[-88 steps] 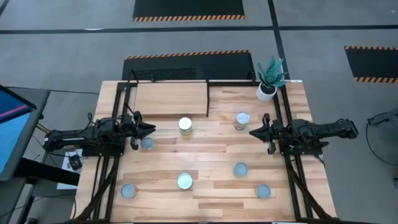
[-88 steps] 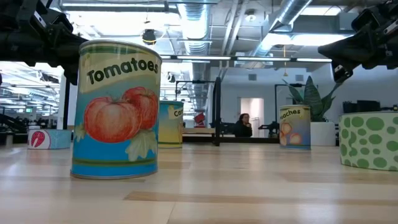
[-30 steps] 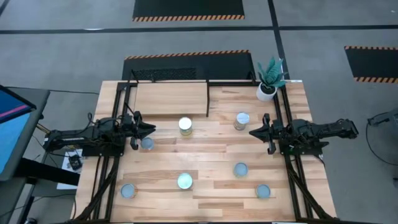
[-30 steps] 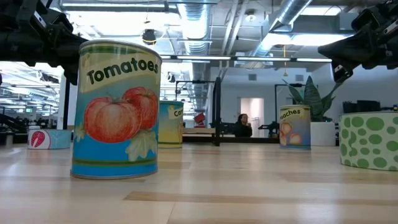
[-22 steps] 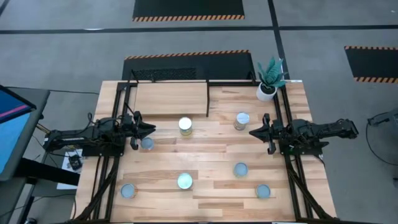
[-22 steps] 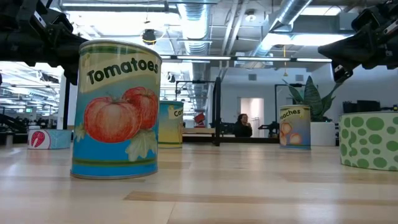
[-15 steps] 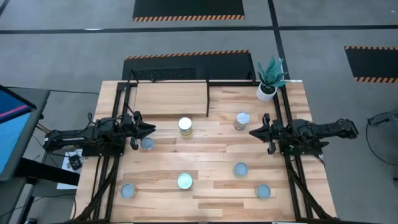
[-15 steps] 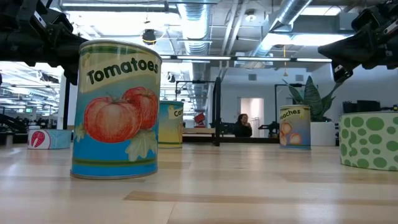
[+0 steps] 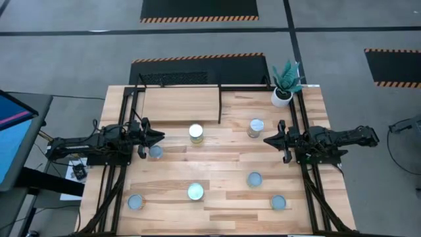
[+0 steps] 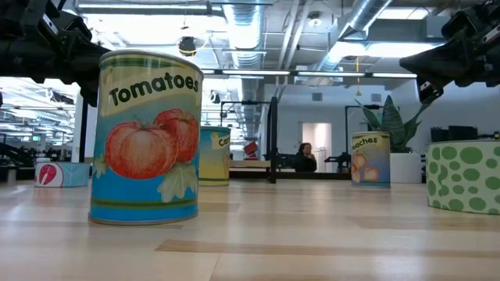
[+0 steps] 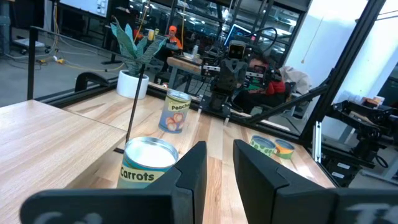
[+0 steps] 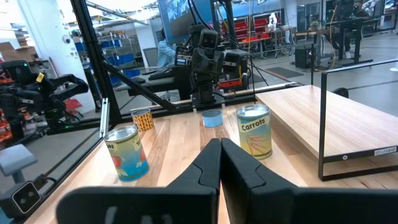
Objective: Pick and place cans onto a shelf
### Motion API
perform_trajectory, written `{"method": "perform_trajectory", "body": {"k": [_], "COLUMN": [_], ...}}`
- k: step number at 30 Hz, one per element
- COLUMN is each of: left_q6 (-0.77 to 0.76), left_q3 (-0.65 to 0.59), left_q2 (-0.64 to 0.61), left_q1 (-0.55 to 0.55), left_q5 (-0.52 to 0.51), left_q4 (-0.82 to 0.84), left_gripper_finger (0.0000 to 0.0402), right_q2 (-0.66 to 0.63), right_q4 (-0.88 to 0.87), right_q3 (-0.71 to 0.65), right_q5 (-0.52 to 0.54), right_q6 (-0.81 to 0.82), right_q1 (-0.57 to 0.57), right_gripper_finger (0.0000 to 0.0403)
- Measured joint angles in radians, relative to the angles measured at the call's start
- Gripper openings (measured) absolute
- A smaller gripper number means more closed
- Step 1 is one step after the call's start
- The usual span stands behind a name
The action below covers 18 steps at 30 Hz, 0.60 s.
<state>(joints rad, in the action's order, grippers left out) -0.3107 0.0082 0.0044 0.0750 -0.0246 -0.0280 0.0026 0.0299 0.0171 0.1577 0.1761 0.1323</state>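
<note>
Seven cans stand upright on their bases on the plank table: one (image 9: 196, 133) and another (image 9: 256, 127) near the shelf, a flat tin (image 9: 155, 152) by my left gripper, and several toward the near edge, such as the Tomatoes can (image 10: 144, 139). The shelf (image 9: 177, 105) stands at the far left of the table. My left gripper (image 9: 161, 137) hovers beside the flat tin, its fingers a narrow gap apart (image 11: 219, 168), empty. My right gripper (image 9: 266, 139) hovers at the right, shut and empty (image 12: 221, 152).
A white pot with a green plant (image 9: 284, 89) stands at the far right corner. Black frame rails run along the table's left (image 9: 122, 164) and right (image 9: 306, 178) sides. A person (image 10: 305, 156) sits in the room far behind.
</note>
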Motion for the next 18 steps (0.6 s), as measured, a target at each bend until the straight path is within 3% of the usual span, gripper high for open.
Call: {"method": "perform_trajectory", "body": {"k": [18], "left_q6": [0.002], "left_q3": [0.014], "left_q2": [0.000], "left_q1": [0.000], "left_q5": [0.013], "left_q4": [0.038], "left_gripper_finger": [0.0068], "right_q2": [0.000], "right_q4": [0.027], "right_q3": [-0.003], "right_q5": [0.002], "right_q6": [0.055], "right_q1": [0.000], "right_gripper_finger": [0.0033]}}
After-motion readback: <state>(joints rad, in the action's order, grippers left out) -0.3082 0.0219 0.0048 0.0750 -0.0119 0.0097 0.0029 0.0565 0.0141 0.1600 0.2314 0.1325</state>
